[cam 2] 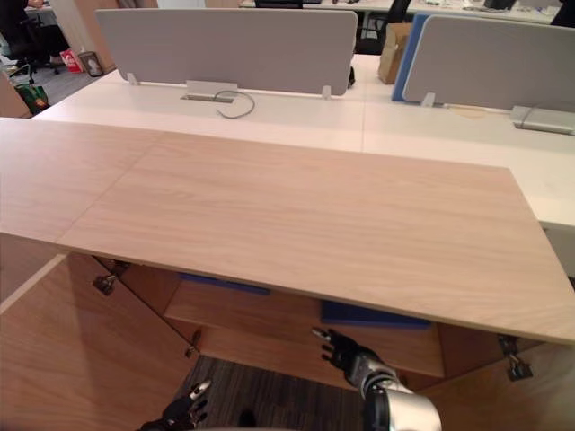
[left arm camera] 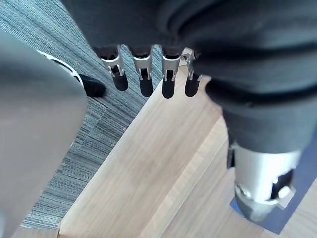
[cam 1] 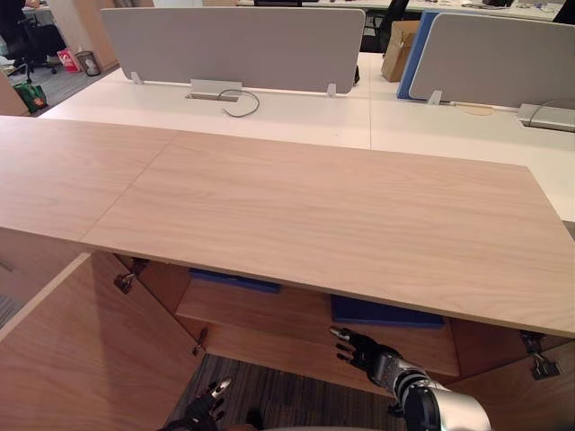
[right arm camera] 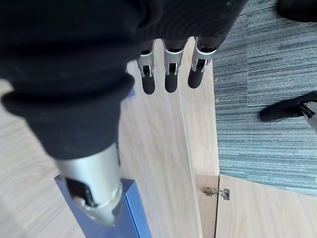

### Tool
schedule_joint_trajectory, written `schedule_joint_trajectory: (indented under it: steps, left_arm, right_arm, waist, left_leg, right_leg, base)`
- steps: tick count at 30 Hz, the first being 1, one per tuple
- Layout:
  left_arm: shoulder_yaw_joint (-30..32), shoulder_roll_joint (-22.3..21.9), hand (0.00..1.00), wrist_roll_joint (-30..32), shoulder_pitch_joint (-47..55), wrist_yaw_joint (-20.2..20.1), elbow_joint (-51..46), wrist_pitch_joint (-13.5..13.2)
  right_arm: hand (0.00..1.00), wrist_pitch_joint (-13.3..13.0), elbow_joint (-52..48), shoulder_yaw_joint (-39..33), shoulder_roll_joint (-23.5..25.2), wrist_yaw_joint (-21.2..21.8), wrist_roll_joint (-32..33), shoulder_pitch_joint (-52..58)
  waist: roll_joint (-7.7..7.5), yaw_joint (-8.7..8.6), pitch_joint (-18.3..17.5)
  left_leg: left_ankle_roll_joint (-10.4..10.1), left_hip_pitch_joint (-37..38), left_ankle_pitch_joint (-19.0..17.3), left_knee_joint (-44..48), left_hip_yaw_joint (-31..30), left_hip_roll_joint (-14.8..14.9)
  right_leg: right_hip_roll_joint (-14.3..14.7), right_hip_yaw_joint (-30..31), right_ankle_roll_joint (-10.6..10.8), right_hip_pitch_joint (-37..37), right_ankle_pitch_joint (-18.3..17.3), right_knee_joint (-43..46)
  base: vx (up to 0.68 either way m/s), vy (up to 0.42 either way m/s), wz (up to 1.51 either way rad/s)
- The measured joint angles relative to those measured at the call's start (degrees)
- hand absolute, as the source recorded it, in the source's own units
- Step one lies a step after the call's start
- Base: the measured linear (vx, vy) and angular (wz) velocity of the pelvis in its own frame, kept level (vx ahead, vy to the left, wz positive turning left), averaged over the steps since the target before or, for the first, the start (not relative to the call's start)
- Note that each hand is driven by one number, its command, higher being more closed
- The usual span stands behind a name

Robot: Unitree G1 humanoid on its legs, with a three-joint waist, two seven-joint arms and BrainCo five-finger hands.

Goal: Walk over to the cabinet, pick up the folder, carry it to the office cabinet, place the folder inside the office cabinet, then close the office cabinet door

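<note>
A low wooden cabinet (cam 1: pixel 314 206) stood with both doors swung wide, its broad top hiding most of the inside from above. A blue folder (cam 1: pixel 386 312) lay flat on the inner shelf (cam 1: pixel 269 314), towards the right, with a second blue item (cam 1: pixel 235 281) further left on the same shelf.

The main risk appeared to be the overhanging top. The folder sat under it, so a reach or a door swing would be judged partly blind, and the hand could knock the shelf edge or nudge the folder deeper. The folder lay back from the shelf's front, but a closing right door (cam 1: pixel 526 395) might catch the arm if the arm was slow to clear.

The right hand (cam 1: pixel 364 350) hovered just before the shelf edge, below the folder, fingers straight and spread, gripping nothing. Its thumb was not touching the folder. The left hand (cam 1: pixel 208 404) hung low over the grey carpet (cam 1: pixel 269 395) beside the left door (cam 1: pixel 90 350), fingers loose and empty.
</note>
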Motion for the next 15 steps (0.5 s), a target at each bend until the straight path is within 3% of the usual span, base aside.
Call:
schedule_joint_trajectory:
  steps: [9,11,15]
  left_arm:
    - [0.07,0.03,0.0,-0.99,0.1,1.7,1.17,-1.63]
    - [0.06,0.02,0.0,-1.57,0.1,2.09,1.1,-2.03]
    - [0.62,0.02,0.0,-2.61,0.12,2.52,0.68,-3.02]
  right_arm:
    - [0.0,-4.01,-3.07,0.55,-0.33,-5.71,7.15,-0.2]
    - [0.0,-4.23,-3.41,0.38,-1.04,-6.79,9.07,-0.72]
    - [0.0,-4.37,-3.4,-1.79,-4.74,-8.05,11.07,-4.66]
  waist:
    - [0.56,0.27,-0.62]
    - [1.18,0.38,-0.63]
    - [4.12,0.78,0.42]
  left_leg:
    - [0.07,-2.08,-0.34,0.07,0.49,-0.29]
    - [0.17,-3.34,-0.26,0.28,0.53,-0.4]
    - [0.89,-7.02,0.28,0.34,0.41,-0.83]
  right_leg:
    - [0.13,0.54,-0.05,-2.26,0.06,-0.24]
    - [0.14,0.62,-0.16,-3.71,0.15,0.04]
    - [-0.37,0.63,-0.61,-7.18,0.8,0.59]
  base:
    - [0.0,0.006,-0.03]
    - [0.0,0.007,-0.02]
    - [-0.01,0.037,0.01]
